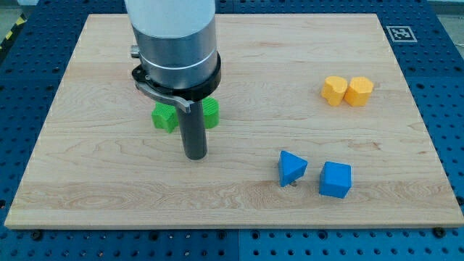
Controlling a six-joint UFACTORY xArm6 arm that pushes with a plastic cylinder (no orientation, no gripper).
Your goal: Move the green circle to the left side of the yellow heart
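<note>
My tip (194,156) rests on the board in the view's left-centre, just below two green blocks. One green block (164,117), star-like in shape, lies up and left of the tip. The other green block (210,113) lies up and right of it, partly hidden by the rod, so its shape is unclear. Two yellow blocks touch each other at the view's right: one (333,90) on the left and one (359,91) on the right. Their exact shapes are hard to make out.
A blue triangle-like block (291,167) and a blue cube (336,180) lie at the view's lower right. The arm's large grey body (172,43) covers the board's upper left-centre. A marker tag (401,33) sits at the upper right corner.
</note>
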